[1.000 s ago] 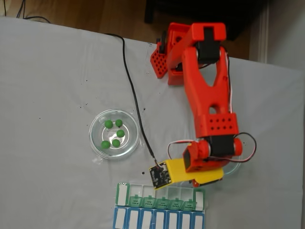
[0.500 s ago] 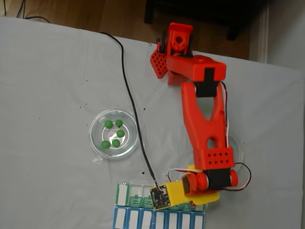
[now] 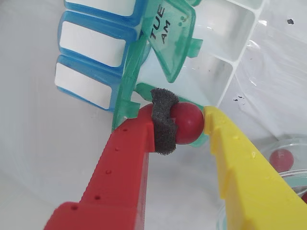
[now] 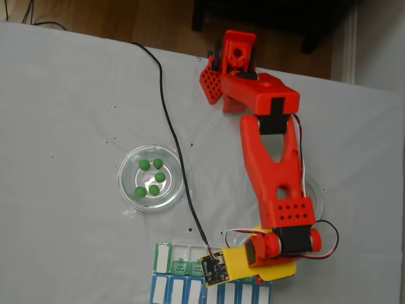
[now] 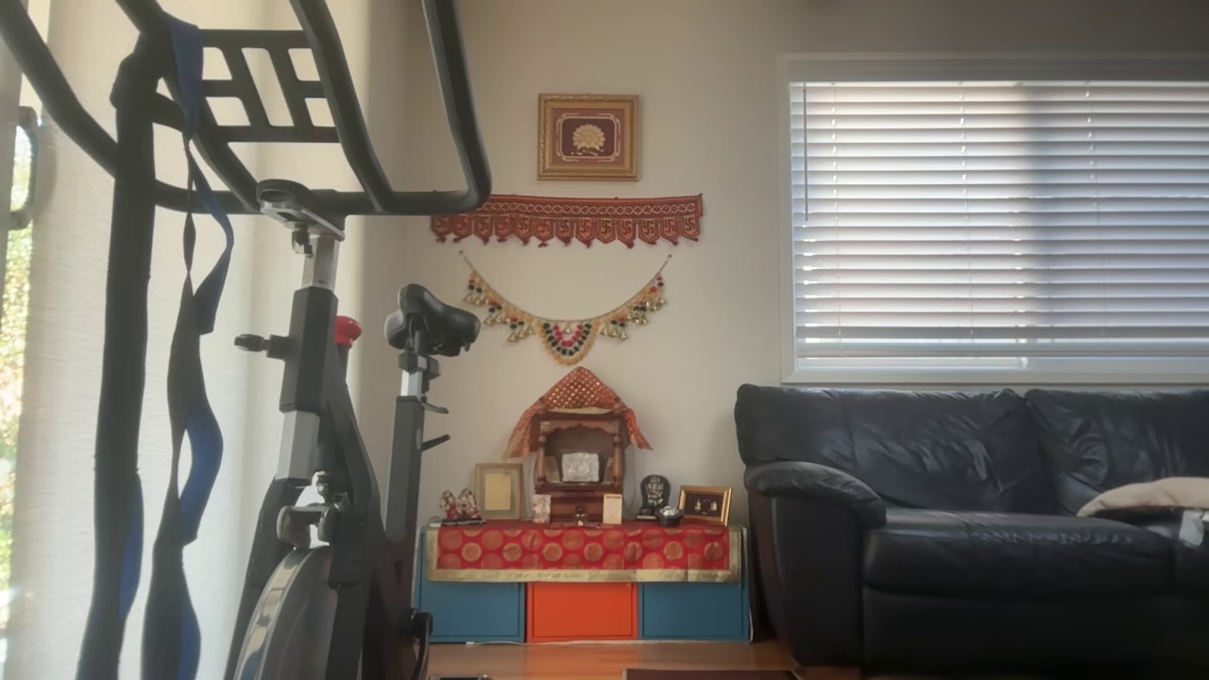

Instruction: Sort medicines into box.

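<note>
Open green lid (image 3: pixel 169 36) on box (image 3: pixel 225 52) reads "TUE AM".

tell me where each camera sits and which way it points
Wrist view: rides on the arm, looking along the pincer shut on a red ball at the pill box.
Fixed view: above the table, looking down on the red arm, the dish of green balls and the pill box.
Other view: a living room with a sofa.
Wrist and fixed views share the pill box.
</note>
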